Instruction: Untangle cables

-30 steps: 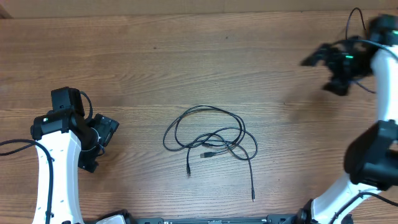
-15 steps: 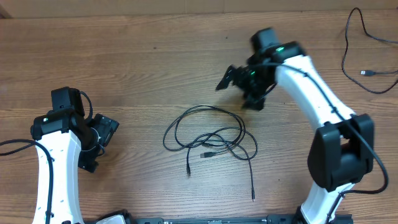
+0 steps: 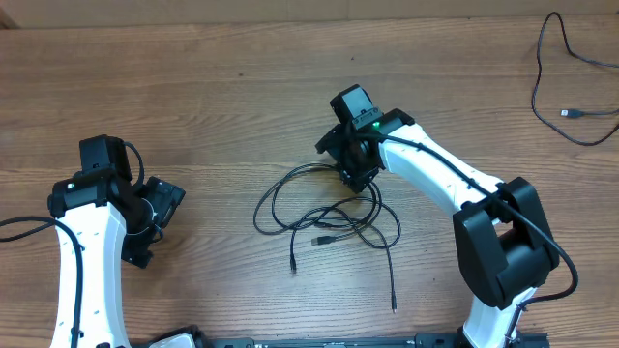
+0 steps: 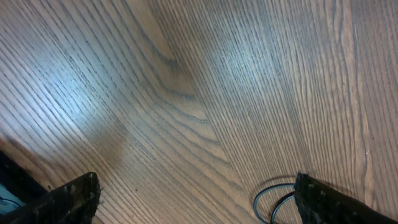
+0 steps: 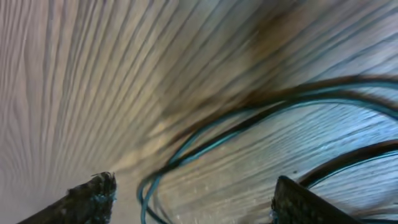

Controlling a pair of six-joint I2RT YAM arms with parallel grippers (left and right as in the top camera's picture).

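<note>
Two lots of cables on the counter (image 3: 193, 77), both thin black cord.

Lot 1: tangle (image 3: 329, 215). Lies flat at centre of counter, toward the near edge. Several loops laid over each other, w/ one wide loop at the left and the crossings bunched mid and right. Loose ends: short tail (image 3: 293, 261) pointing down at left, long tail (image 3: 394, 305) running down at right, small plug (image 3: 320, 240) inside the loops.

Lot 2: single cable (image 3: 561, 87). Lies in the far right corner, well apart from the tangle, in an open curve. Its silver-tipped end (image 3: 571, 113) rests on the wood, and part of the cord runs off the frame edge.

Right claw (image 3: 356, 172): sits over the top edge of the tangle, arm reaching in from the right-front. In the wrist view the claw (image 5: 199, 199) is spread, w/ one fingertip (image 5: 93, 193) low at the left and the other low at the right. Strands of the tangle cross the counter between them. View is blurred, so cannot tell if the tips touch cord.

Left claw (image 3: 162, 205): at left side of counter, apart from the tangle. In the wrist view the claw (image 4: 202, 199) is spread wide over bare wood grain. Small dark cord loop (image 4: 273, 202) sits just beside one fingertip (image 4: 336, 202); cannot tell which cord it belongs to.
</note>
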